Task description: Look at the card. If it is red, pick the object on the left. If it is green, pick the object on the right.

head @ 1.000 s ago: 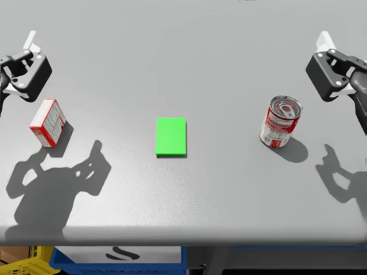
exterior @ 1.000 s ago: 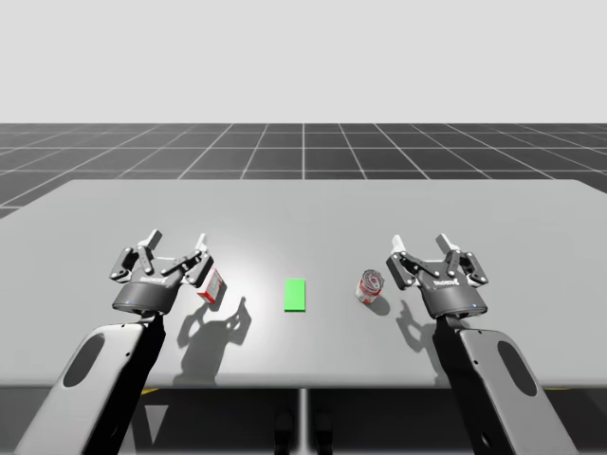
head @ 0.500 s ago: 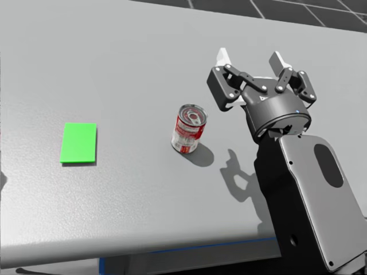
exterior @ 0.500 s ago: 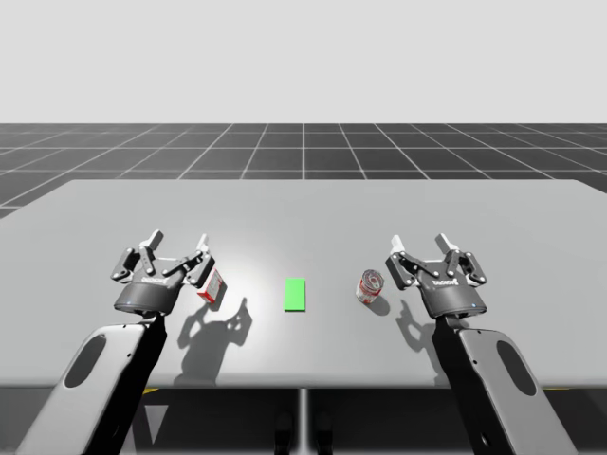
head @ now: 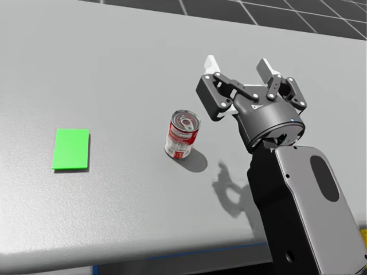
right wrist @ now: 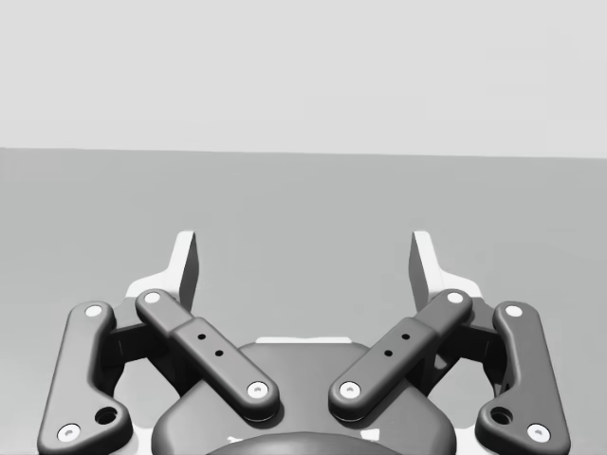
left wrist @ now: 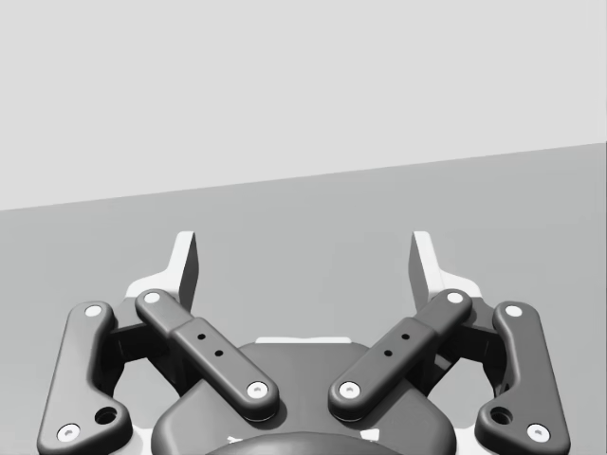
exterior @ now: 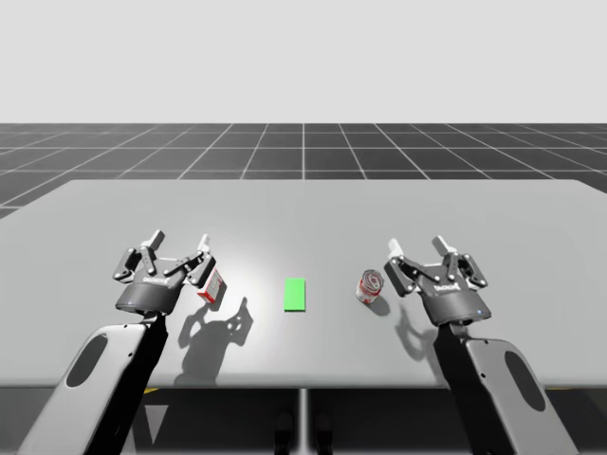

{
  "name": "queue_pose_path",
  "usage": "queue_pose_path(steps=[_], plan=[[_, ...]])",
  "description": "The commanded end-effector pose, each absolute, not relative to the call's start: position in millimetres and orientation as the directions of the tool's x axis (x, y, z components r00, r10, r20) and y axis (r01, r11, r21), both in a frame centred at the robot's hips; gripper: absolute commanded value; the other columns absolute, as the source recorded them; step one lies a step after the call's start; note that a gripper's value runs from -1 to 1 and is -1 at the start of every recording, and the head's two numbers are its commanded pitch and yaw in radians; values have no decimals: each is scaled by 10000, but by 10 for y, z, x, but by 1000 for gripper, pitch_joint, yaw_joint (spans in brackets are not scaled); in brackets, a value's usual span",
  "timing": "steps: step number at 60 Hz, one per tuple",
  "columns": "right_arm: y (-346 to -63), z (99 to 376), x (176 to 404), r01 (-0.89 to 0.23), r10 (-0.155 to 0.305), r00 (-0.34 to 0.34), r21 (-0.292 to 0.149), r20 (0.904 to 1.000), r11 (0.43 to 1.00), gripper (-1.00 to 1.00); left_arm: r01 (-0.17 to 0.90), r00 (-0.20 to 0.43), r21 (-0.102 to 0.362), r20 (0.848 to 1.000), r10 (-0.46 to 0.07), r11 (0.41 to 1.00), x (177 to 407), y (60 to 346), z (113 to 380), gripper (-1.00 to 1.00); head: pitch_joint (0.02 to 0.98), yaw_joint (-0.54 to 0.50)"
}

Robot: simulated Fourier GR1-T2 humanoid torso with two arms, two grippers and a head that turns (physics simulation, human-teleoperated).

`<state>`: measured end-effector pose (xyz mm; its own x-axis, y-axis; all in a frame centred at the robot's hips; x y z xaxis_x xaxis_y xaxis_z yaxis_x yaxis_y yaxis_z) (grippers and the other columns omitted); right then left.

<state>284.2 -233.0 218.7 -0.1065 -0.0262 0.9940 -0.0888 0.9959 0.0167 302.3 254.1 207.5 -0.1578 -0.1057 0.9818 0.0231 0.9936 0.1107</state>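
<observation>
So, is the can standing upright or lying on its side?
Upright: the can stands on its base on the table, round top facing up, apart from my open right gripper.

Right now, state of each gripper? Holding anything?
Left gripper: open, holding nothing.
Right gripper: open, holding nothing; the red and white can stands apart from it.
</observation>
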Motion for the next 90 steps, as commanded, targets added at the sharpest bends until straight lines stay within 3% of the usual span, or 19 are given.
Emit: queue_pose_path(steps=[1,19,27,39,61,90], plan=[[-2263,2193,2674,-1386,-273,-742,168,9969,9902,-1000,268,-1565,1087,9823,-1032,9937,3026,2533,2068,-1000,859,-292],[-2273,1960,2157,-2426,-369,14,361,9993,9694,-1000,301,-1568,1092,9822,-1032,9936,3028,2529,2066,-1000,860,-290],[-2243,1808,1985,-2651,-198,84,213,9998,9640,-1000,321,-1572,1098,9821,-1035,9934,3029,2523,2066,-1000,861,-288],[-2193,1626,1881,-2775,-288,464,406,9985,9599,-1000,321,-1575,1103,9820,-1040,9934,3029,2520,2066,-1000,862,-287],[-2043,1348,2065,-2932,-331,1230,682,9919,9536,-1000,348,-1548,1152,9820,-1085,9927,3032,2518,2058,-1000,864,-287],[-1951,1286,2511,-2694,70,1672,388,9859,9622,-1000,373,-1530,1151,9823,-1082,9926,3039,2515,2058,-1000,864,-287]])
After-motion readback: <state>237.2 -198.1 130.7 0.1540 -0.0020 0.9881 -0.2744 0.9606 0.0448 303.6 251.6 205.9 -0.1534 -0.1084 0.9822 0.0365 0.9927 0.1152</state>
